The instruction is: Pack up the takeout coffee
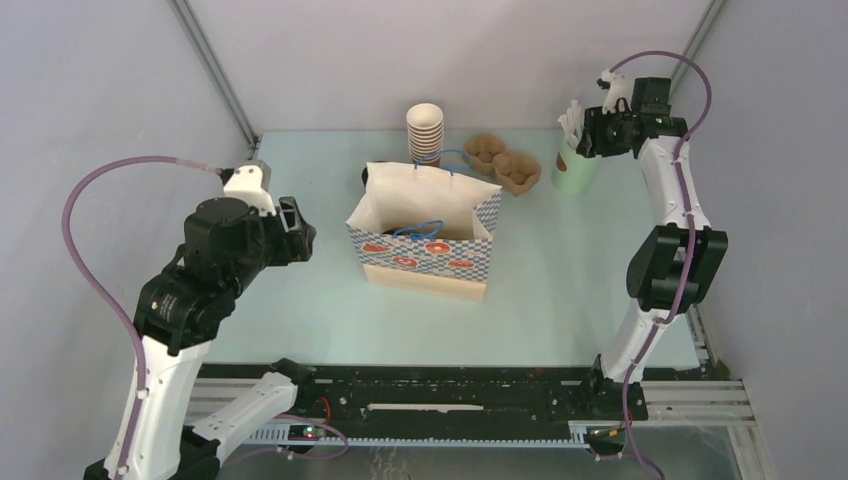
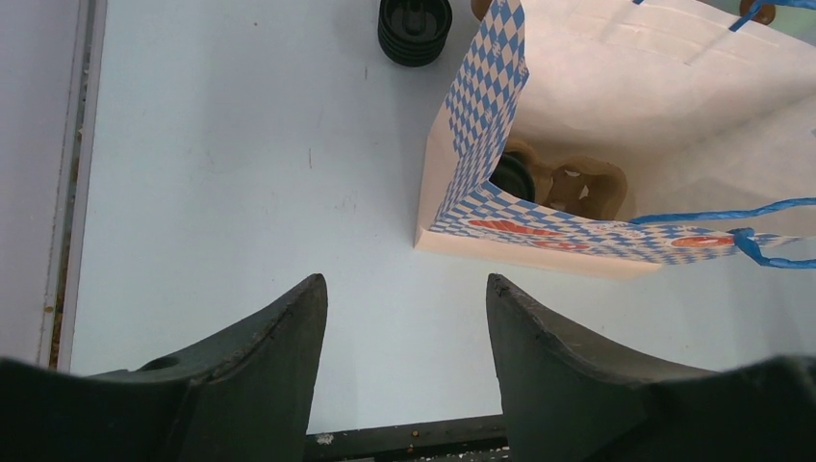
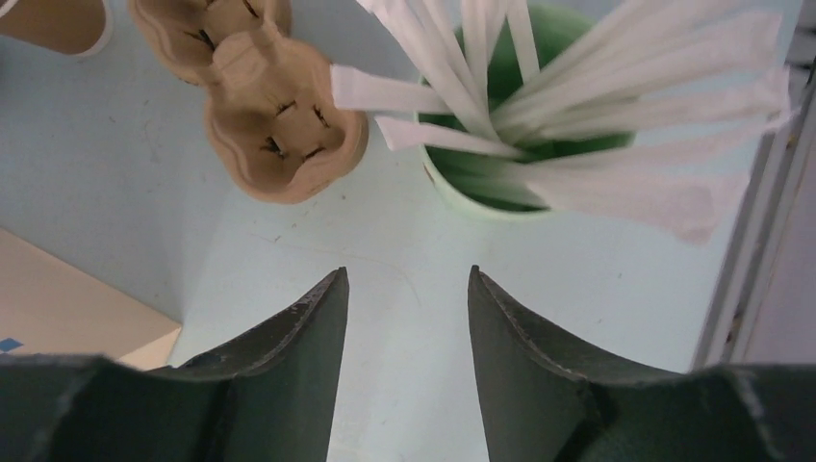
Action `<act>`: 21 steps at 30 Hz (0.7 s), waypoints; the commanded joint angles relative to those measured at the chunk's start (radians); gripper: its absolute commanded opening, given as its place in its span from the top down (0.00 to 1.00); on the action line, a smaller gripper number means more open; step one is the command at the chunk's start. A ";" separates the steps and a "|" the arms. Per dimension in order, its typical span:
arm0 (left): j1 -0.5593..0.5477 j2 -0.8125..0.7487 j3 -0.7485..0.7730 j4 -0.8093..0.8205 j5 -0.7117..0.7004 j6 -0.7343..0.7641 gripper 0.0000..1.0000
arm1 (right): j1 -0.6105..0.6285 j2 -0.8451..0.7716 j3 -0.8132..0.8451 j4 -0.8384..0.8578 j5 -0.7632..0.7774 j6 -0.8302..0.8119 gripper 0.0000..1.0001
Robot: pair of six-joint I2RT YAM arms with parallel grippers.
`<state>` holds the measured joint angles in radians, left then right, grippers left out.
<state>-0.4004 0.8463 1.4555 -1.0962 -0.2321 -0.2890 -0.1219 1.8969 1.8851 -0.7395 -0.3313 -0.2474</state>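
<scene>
Right gripper point(image 3: 408, 277) hangs with jaws apart and empty, just near of the green cup point(image 3: 471, 197) of straws at far right. The left gripper point(image 2: 404, 281), also parted and empty, sits left of the paper bag point(image 1: 425, 245). Kraft coffee cups point(image 1: 425, 130) stand stacked behind the bag. Only the left wrist view looks inside it, at a pulp tray point(image 2: 601, 183) with one dark-lidded cup point(image 2: 515, 176), seemingly packed. A straw appears still to be added.

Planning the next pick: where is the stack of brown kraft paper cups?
Top view: the stack of brown kraft paper cups stands at the far centre, just behind the blue-checked paper bag, left of the brown moulded-pulp tray.
</scene>
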 commanded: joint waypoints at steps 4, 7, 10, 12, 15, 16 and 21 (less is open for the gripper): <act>0.007 0.021 0.069 -0.027 -0.020 -0.007 0.34 | 0.013 0.068 0.057 0.114 -0.054 -0.134 0.53; 0.007 0.032 0.085 -0.039 -0.023 -0.011 0.34 | 0.011 0.107 0.101 0.132 -0.041 -0.145 0.54; 0.007 0.044 0.104 -0.053 -0.028 -0.016 0.34 | 0.011 0.157 0.154 0.130 -0.058 -0.181 0.57; 0.007 0.051 0.116 -0.064 -0.032 -0.017 0.34 | 0.010 0.180 0.182 0.137 -0.055 -0.182 0.58; 0.007 0.066 0.139 -0.081 -0.036 -0.014 0.34 | 0.010 0.218 0.223 0.134 -0.061 -0.189 0.62; 0.005 0.070 0.144 -0.085 -0.036 -0.013 0.34 | 0.010 0.228 0.233 0.132 -0.068 -0.189 0.64; 0.006 0.081 0.158 -0.093 -0.033 -0.005 0.34 | 0.010 0.237 0.261 0.125 -0.073 -0.203 0.90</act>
<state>-0.4004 0.9184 1.5677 -1.1790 -0.2581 -0.2905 -0.1112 2.1345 2.0808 -0.6369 -0.3851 -0.4232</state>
